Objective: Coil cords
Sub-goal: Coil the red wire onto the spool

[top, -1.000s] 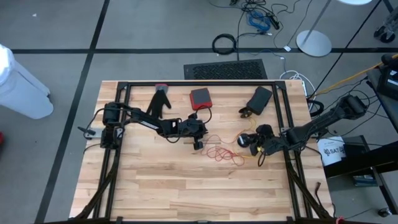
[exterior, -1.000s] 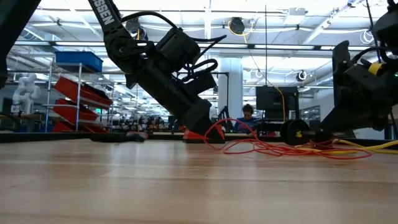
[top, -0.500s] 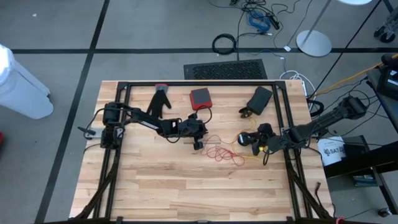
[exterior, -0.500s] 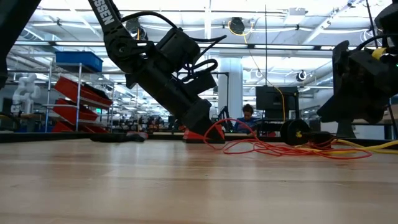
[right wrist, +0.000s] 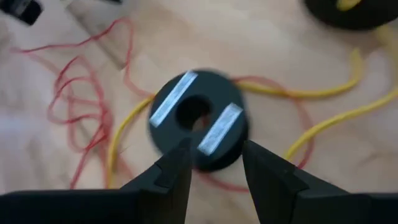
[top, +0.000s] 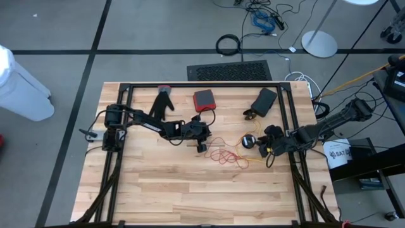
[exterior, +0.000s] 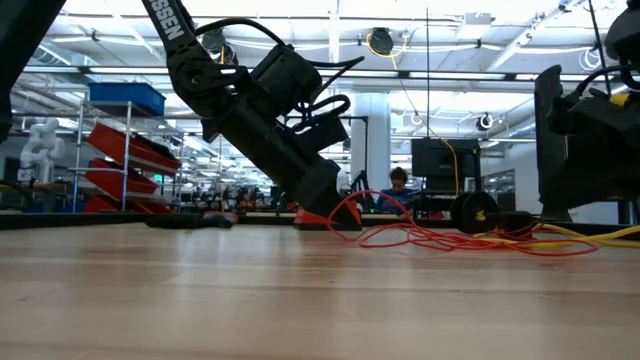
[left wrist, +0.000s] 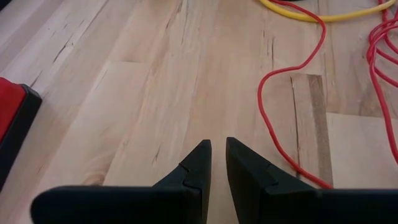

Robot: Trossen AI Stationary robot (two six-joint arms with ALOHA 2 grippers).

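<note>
From where I stand, the wooden table (top: 190,190) carries a loose red cord (top: 223,154) sprawled in tangled loops near its middle, with a yellow cord (top: 253,156) running off toward the right side of the table. The left gripper (left wrist: 217,163) sits low at the table top just beside the red loops, its two dark fingers (left wrist: 198,163) drawn almost together with only a thin slit between them and nothing caught there; in the left wrist view the red cord (left wrist: 280,93) curls past to one side of the fingers and a stretch of the yellow cord (left wrist: 298,14) lies further ahead. The right gripper (right wrist: 214,165) hangs over a round black spool (right wrist: 198,119) with two pale strips across its face and a hole in the centre; its fingers stand apart on either side of the spool's near edge, and I cannot make out that they are pressing on it. The yellow cord (right wrist: 298,93) passes under and around that spool, and red loops (right wrist: 81,106) lie beside it. From above, the spool (top: 249,140) shows just left of the right gripper (top: 266,144). Toward the far edge of the table lie a black glove (top: 162,101), a red case (top: 204,100) and a black pouch (top: 262,101). In the low view a person (exterior: 398,190) sits far back in the room.
</note>
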